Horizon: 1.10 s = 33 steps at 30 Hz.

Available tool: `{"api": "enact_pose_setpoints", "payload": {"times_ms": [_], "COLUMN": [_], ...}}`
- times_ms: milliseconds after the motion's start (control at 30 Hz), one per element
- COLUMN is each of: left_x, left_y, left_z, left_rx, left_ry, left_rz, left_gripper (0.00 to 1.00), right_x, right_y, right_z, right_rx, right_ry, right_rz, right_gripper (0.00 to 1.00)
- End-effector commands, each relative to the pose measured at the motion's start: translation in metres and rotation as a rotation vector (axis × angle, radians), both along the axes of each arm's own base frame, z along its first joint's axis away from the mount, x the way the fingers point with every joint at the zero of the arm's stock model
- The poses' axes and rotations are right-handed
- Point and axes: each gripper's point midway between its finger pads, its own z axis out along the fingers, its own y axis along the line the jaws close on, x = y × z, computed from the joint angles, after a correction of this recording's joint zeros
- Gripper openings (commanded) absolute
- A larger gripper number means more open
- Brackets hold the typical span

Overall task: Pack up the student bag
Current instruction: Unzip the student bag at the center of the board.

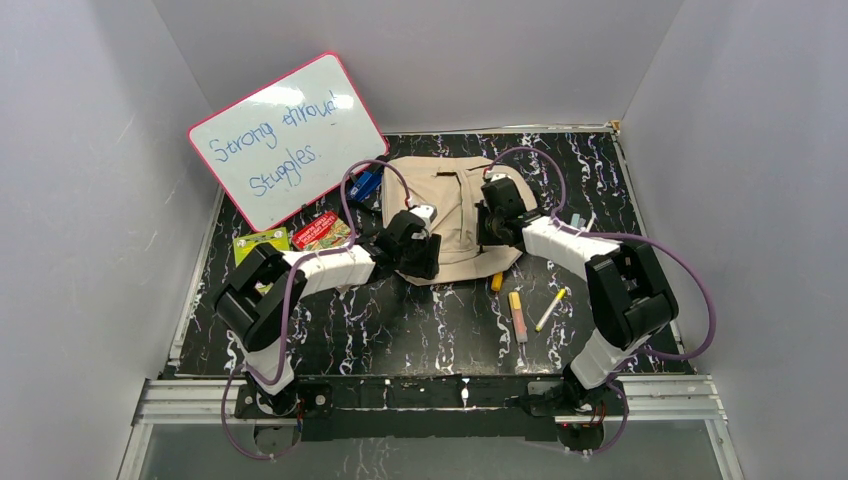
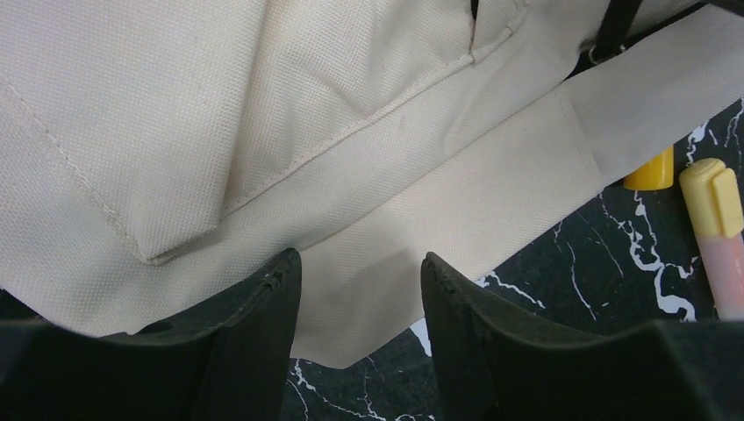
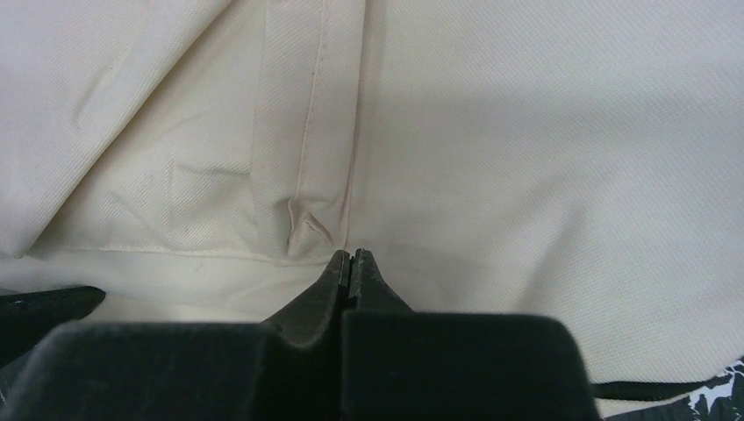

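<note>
Top external view shows the beige soft fabric backpack (image 1: 455, 205) lying flat on the far middle of the black marbled table (image 1: 400, 325), right of a pink-framed whiteboard (image 1: 290, 140). The left gripper (image 2: 360, 263) hangs over the backpack's near edge, jaws apart, with a yellow-capped pink marker (image 2: 715, 228) just beside that edge. The right gripper (image 3: 351, 256) presses its fingertips together against the cloth by a seam; whether fabric is pinched is unclear.

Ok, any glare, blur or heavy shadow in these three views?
Top external: glare patches on the whiteboard, otherwise even light. Left wrist: student bag weave sharp, left pincer dark. Right wrist: shut right pincer a soft, near-black mass.
</note>
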Motion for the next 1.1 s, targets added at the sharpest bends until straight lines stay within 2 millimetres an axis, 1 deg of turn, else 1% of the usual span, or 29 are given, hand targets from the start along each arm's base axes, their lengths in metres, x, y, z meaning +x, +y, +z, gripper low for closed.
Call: {"api": "enact_pose_setpoints", "payload": {"times_ms": [0,133,267,367,433,767,933,1067], "left_x": [-0.007,-0.015,-0.024,-0.029,-0.030,-0.036,-0.039,-0.040], "left_y": [0.023,0.039,0.052,0.058,0.061,0.069,0.074,0.074], "left_z": [-0.033,-0.059,-0.075,-0.084,-0.087,-0.101,-0.106,-0.107], "left_rx": [0.105,0.180,0.223,0.248,0.259,0.298,0.319,0.317], "left_ry": [0.045,0.092,0.128,0.150,0.157,0.180,0.185,0.191], "left_rz": [0.047,0.087,0.116,0.127,0.134,0.136,0.135,0.131], "left_gripper": [0.50,0.48,0.47,0.47,0.47,0.47,0.47,0.47], "right_x": [0.011,0.010,0.007,0.008,0.009,0.025,0.037,0.052], "right_y": [-0.013,-0.025,-0.037,-0.050,-0.061,-0.118,-0.148,-0.170], "right_z": [0.027,0.039,0.042,0.043,0.044,0.065,0.078,0.088], "right_rx": [-0.029,-0.074,-0.123,-0.176,-0.208,-0.280,-0.323,-0.315], "right_ry": [-0.095,-0.123,-0.128,-0.138,-0.141,-0.197,-0.250,-0.295], "right_rz": [-0.054,-0.077,-0.103,-0.135,-0.168,-0.324,-0.425,-0.483], "right_gripper": [0.00,0.00,0.00,0.00,0.00,0.00,0.00,0.00]}}
